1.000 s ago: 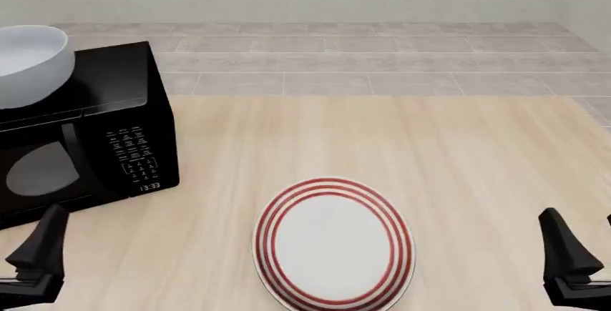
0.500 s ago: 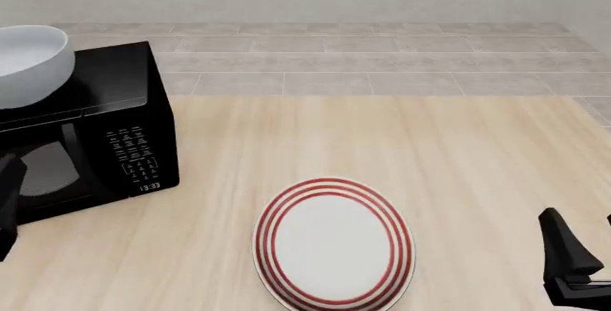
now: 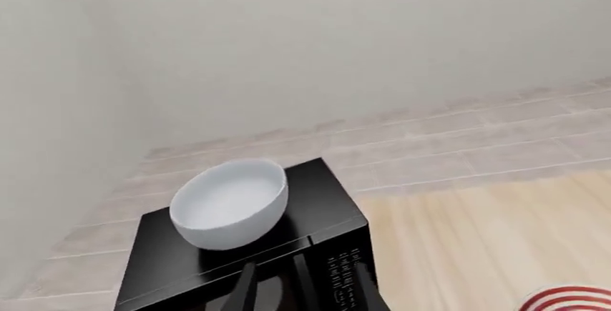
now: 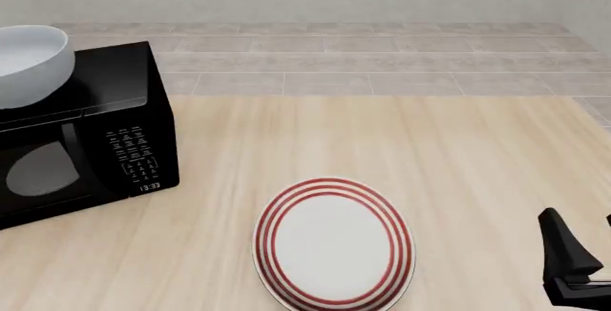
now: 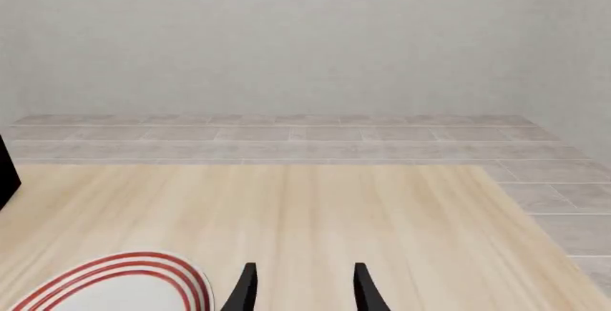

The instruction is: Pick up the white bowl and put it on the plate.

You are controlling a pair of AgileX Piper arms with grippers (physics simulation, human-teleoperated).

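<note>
The white bowl point(image 4: 28, 64) stands upright on top of the black microwave point(image 4: 91, 136) at the far left of the table. It also shows in the left wrist view point(image 3: 229, 202). The red-ringed plate point(image 4: 334, 243) lies flat on the wooden table near the front middle. My left gripper point(image 3: 305, 295) is out of the front view; its wrist view shows it open and empty, short of the bowl and above the microwave's front. My right gripper point(image 4: 584, 257) is open and empty at the front right, to the right of the plate point(image 5: 124, 286).
The microwave point(image 3: 315, 254) takes up the table's left side, door shut, with its keypad facing the arms. A tiled floor and a plain wall lie beyond the table's far edge. The table's right edge shows in the right wrist view point(image 5: 516, 225).
My left gripper rose along the left edge of the front view and has left that view. The right gripper, bowl and plate have not moved.
</note>
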